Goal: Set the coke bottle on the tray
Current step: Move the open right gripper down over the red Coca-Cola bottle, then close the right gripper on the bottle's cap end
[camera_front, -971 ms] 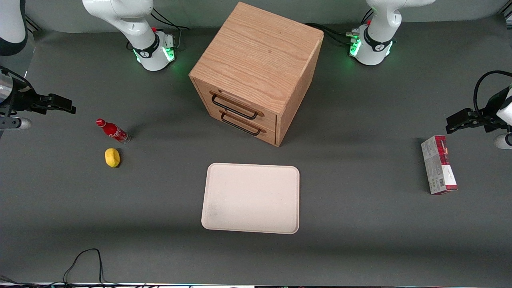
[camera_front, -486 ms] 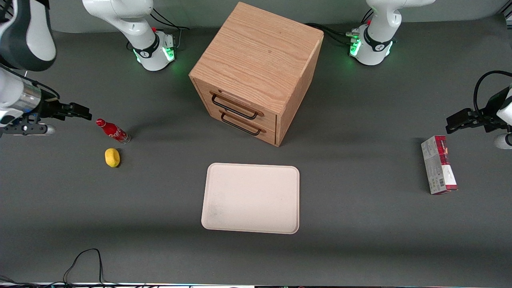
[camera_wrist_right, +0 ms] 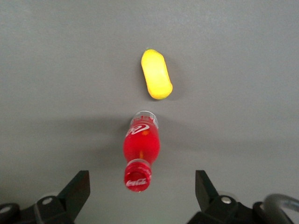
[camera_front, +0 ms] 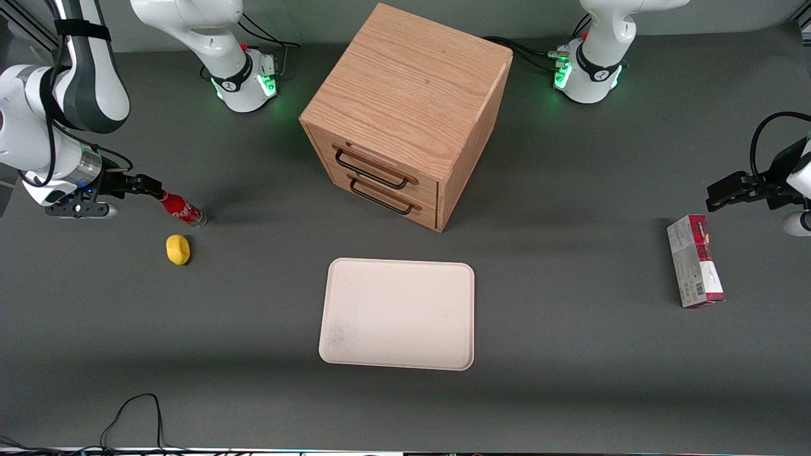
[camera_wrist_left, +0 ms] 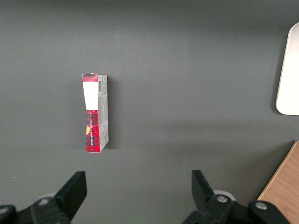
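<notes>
Toward the working arm's end: bottle (camera_front: 182, 210) standing on the table (camera_front: 570, 380), lemon (camera_front: 178, 249) just beside it, nearer the front camera.
Between bottle and tray (camera_front: 398, 313): bare table; cabinet (camera_front: 405, 114) stands off that line.
Bottle's long axis: cap towards gripper (camera_front: 151, 188), clear base away.
Gripper: jaws wide, at the cap, holding nothing.

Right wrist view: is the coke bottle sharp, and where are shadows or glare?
Right wrist view: coke bottle sharp, its soft shadow on the mat, open gripper fingers dark at the frame edge. Front view: cabinet casts a broad shadow; tray evenly lit, no glare.
</notes>
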Robot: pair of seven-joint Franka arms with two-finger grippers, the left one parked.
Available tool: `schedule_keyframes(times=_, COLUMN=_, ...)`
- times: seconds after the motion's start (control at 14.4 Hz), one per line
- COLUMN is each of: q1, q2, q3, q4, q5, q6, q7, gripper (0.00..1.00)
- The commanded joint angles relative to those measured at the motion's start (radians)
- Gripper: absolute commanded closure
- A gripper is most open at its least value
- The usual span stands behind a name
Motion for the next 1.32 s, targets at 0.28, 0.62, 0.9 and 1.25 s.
schedule_keyframes(times=0.28, q1=0.023, q2=-0.044, q3=-0.011, q4=-0.183, q5=-0.011, q6=0.214, q7=-0.019, gripper=0.0)
schedule_keyframes(times=0.62, q1=0.023, q2=-0.038, q3=-0.011, q4=-0.184, q5=-0.013, q6=0.215, q7=-0.02, gripper=0.0)
schedule_keyframes(times=0.9, q1=0.023, q2=-0.044, q3=-0.012, q4=-0.184, q5=-0.013, q6=0.214, q7=-0.02, gripper=0.65)
schedule_keyframes(times=1.25, q1=0.021, q2=-0.046, q3=-0.012, q4=-0.183, q5=-0.014, q6=0.205, q7=-0.028, gripper=1.0)
